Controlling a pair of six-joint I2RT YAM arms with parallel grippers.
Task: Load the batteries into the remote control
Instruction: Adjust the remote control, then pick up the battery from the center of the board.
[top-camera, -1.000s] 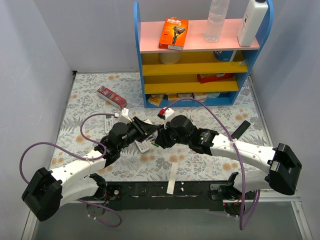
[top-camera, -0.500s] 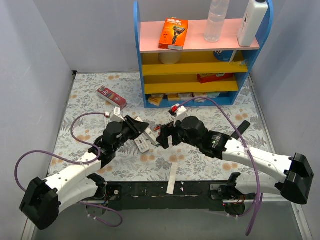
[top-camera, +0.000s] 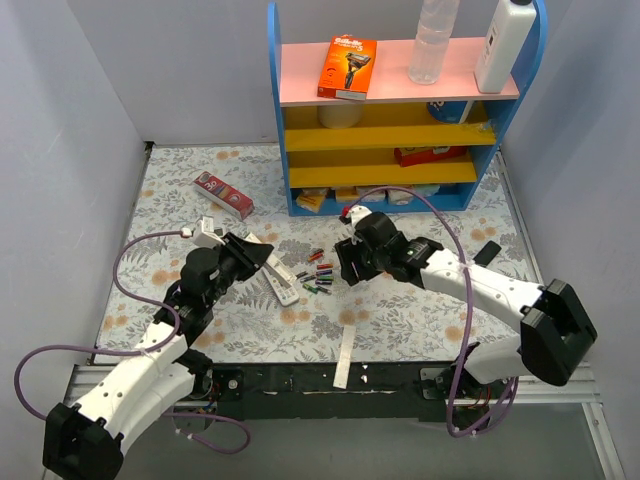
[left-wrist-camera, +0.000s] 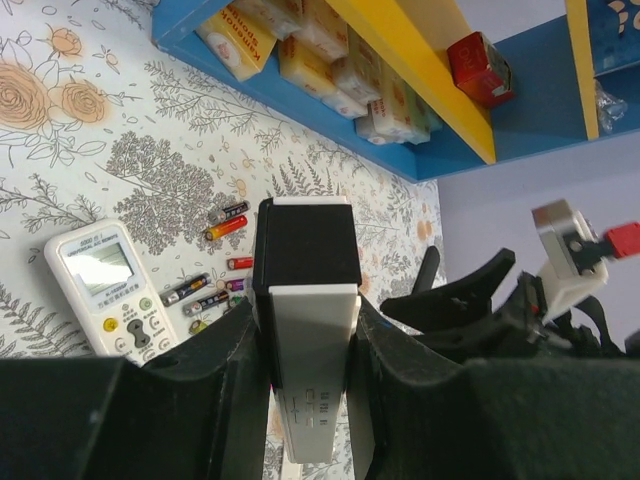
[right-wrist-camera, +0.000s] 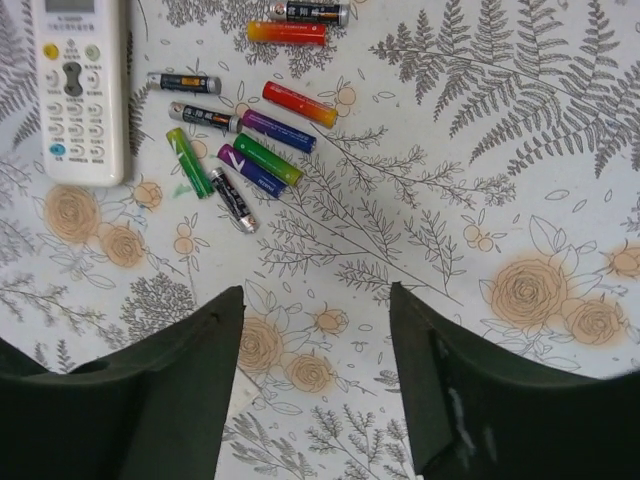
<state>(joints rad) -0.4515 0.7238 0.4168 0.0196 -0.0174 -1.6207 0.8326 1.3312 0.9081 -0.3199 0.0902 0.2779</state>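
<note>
Both arms have drawn back from where they met in the middle a second ago, and the batteries (top-camera: 317, 272) now lie uncovered on the flower-printed mat (top-camera: 400, 310) between them. The left gripper (left-wrist-camera: 305, 335) is clamped on a slim remote (left-wrist-camera: 305, 250), a flat bar with a glossy black upper section and a matte white lower one, held off the mat. The right gripper (right-wrist-camera: 315, 300) hangs above the mat with its dark fingers spread and nothing between them.

The right wrist view gives the batteries (right-wrist-camera: 268, 160) best. They are thin, smooth cylinders in red, orange, green, purple and black, scattered loosely at mixed angles just beside a white remote (right-wrist-camera: 78, 90) with rows of small round buttons. The left wrist view shows that remote's pale screen (left-wrist-camera: 100, 268) and the small boxes packed on the bottom board of the blue and yellow shelf (left-wrist-camera: 420, 90). The top view adds the shelf's pink top board.
</note>
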